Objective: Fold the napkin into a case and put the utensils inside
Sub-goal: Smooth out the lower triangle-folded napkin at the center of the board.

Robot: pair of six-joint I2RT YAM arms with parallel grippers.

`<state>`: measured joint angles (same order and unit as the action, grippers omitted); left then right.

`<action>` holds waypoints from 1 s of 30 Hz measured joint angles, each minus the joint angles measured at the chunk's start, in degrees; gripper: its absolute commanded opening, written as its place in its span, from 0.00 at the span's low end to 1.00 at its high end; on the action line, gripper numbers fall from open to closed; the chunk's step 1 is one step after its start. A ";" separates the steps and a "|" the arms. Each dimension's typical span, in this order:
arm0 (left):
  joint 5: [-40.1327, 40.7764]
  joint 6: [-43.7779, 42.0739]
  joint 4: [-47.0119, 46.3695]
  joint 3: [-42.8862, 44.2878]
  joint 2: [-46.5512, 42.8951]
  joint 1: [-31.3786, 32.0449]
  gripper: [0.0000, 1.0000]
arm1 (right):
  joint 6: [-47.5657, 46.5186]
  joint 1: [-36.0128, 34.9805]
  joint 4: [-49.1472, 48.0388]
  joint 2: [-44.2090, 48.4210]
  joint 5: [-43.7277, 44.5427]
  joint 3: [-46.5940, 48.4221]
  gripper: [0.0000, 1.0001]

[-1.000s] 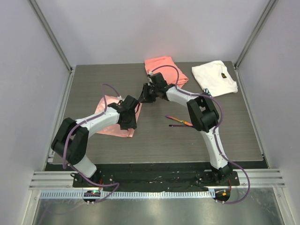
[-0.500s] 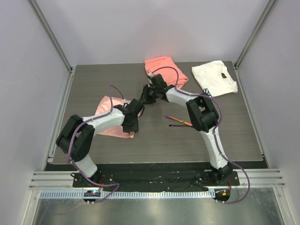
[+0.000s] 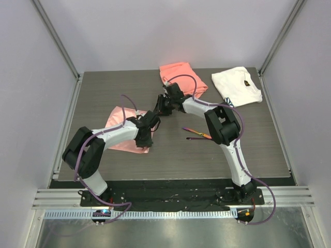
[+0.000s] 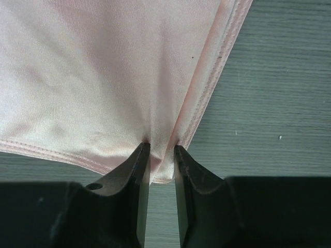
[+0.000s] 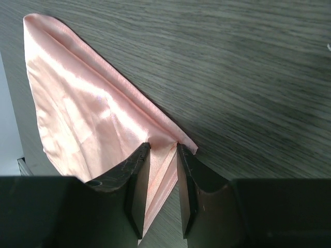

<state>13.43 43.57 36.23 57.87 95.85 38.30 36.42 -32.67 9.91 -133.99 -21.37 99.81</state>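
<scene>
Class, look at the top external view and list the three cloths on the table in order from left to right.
pale-pink napkin → coral-orange cloth → white cloth

The napkin (image 3: 118, 120), a thin, glossy pale-pink cloth with stitched hems, lies on the left half of the desk (image 3: 170, 155), partly doubled over into a slanted four-sided shape. One hemmed corner lies between the part-open fingers of the left gripper (image 4: 158, 155); another corner, creased into a narrow point, lies between those of the right gripper (image 5: 163, 150). The utensils (image 3: 195, 133), two slim pieces, one bright and multicoloured, one dark, lie close together flat on the desk, well apart to the right of the napkin.
</scene>
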 measured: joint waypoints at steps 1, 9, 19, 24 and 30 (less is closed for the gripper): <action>0.04 0.04 0.02 -0.20 0.00 0.02 0.28 | 0.00 -0.02 -0.02 -0.20 0.11 0.17 0.34; 0.26 1.05 -0.55 -1.33 -0.02 0.31 0.28 | 0.11 -0.28 -1.40 -2.25 -0.02 2.64 0.34; 0.07 2.25 -1.11 -1.31 -0.26 0.42 0.49 | -0.57 -0.87 -2.32 -2.49 0.44 2.78 0.30; 0.22 2.51 -0.44 -0.87 -0.24 0.42 0.43 | -0.85 -0.98 -2.34 -2.49 0.92 2.78 0.25; 0.87 2.58 0.85 -0.87 -0.09 0.44 0.41 | -1.25 -0.98 -2.19 -2.54 1.22 2.78 0.19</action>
<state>14.31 46.15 37.08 56.99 95.77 38.74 35.18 -33.65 7.73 -136.53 -20.14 102.59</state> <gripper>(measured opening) 0.410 0.236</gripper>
